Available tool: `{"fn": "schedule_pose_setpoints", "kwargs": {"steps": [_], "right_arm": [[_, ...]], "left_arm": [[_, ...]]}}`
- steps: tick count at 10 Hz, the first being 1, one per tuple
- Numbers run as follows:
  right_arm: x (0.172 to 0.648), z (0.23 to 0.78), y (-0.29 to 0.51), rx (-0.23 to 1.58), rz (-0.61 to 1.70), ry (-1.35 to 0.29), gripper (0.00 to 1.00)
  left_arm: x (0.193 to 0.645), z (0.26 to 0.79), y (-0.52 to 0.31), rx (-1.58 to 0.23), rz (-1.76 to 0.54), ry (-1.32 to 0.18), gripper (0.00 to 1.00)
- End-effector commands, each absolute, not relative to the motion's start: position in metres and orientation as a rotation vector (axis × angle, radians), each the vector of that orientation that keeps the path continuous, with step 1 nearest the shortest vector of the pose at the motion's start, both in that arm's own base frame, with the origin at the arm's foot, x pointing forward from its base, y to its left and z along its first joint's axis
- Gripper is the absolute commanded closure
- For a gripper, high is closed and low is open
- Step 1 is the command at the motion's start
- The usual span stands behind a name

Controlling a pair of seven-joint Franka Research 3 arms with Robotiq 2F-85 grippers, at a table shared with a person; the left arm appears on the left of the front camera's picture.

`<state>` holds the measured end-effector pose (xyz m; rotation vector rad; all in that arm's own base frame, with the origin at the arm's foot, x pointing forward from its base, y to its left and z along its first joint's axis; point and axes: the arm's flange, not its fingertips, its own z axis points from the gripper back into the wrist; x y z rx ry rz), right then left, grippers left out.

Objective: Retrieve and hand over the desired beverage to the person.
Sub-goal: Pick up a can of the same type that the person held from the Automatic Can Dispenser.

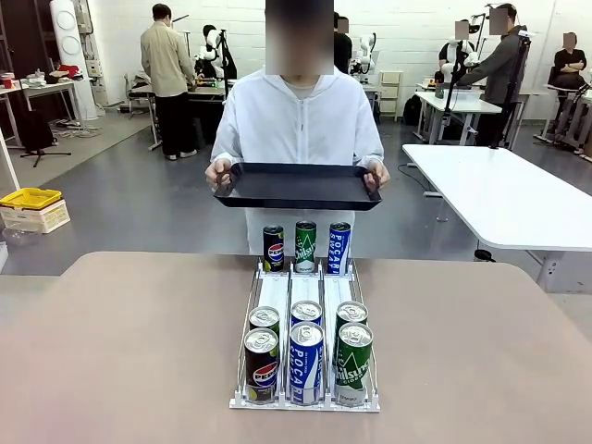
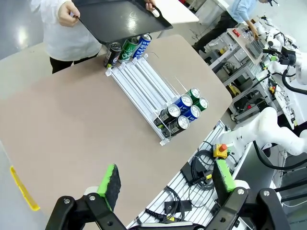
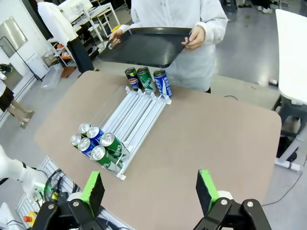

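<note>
Across the table stands the person [image 1: 301, 120] in a white hooded jacket, holding a black tray [image 1: 296, 185] level in both hands. A white three-lane rack [image 1: 305, 294] lies on the brown table [image 1: 120, 351]. At its near end stand two rows of beverage cans: black Pepsi [image 1: 262, 365], blue Pocari [image 1: 306, 363] and green Chilsung [image 1: 352, 363]. Three more cans [image 1: 305, 246] stand at the far end under the tray. My left gripper [image 2: 167, 179] hangs open high over the table's near corner. My right gripper [image 3: 151, 190] is open above the table's near side, with the rack [image 3: 136, 117] ahead.
A long white table [image 1: 499, 194] stands at the back right and a yellow bin [image 1: 30, 198] sits on a pale crate at the left. Cables and a red stop button [image 2: 221, 149] lie below the table's edge. Other people work at benches far behind.
</note>
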<state>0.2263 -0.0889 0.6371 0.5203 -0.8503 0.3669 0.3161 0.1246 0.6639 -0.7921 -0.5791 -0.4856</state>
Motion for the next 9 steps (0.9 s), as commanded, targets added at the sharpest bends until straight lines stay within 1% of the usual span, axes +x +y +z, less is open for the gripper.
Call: {"fn": "schedule_pose_setpoints", "kwargs": {"steps": [1,9], "right_arm": [[0.2270,0.6372,-0.0894,0.523,0.364,-0.851,0.00],[0.2270,0.6372,-0.0894,0.523,0.364,-0.851,0.00]], "left_arm": [[0.3174,0.6663,0.1259,-0.802,-0.505,-0.598,0.00],[0.3174,0.6663,0.1259,-0.802,-0.505,-0.598,0.00]]}}
